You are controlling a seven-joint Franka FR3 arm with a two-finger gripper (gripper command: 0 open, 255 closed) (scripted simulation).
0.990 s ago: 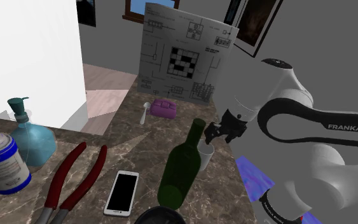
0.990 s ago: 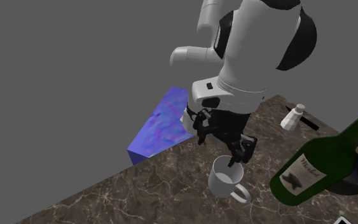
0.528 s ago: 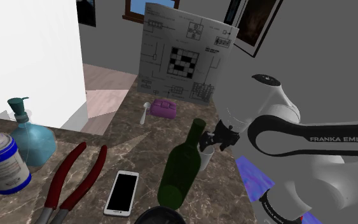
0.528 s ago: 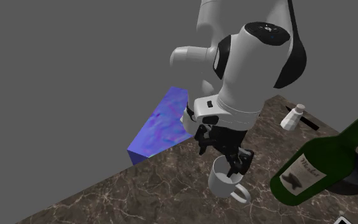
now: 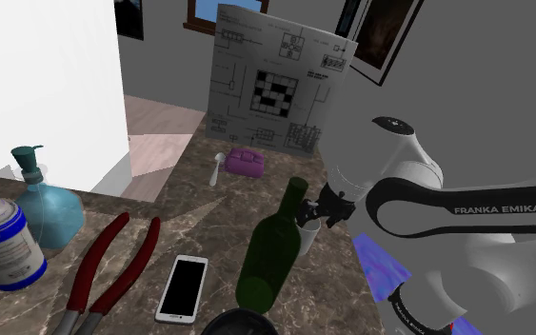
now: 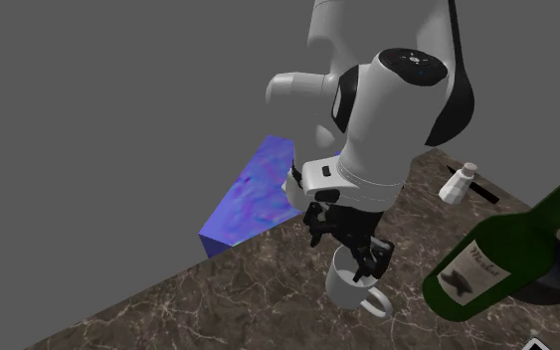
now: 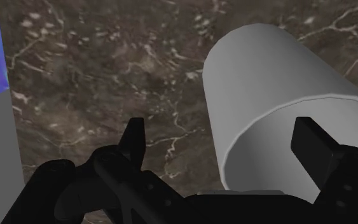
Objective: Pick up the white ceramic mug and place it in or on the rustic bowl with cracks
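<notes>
Mug [image 6: 345,290] stands upright on the marble tabletop [image 6: 218,308], near its edge and just beside the green bottle [image 5: 273,252]. Claw [image 7: 225,137] is wide open and holds nothing. Its fingers straddle the mug's wall, one inside the mouth and one outside, neither touching as far as I can tell. Handling guess: rigid, light, smooth wall so likely slippery, chips if dropped. Best hold is a rim pinch on the wall, away from the handle [image 6: 377,302] (off-centre, so the mug may tilt when lifted). Dark bowl [image 5: 228,319] lies on the bottle's far side, and the bottle looks easy to knock.
</notes>
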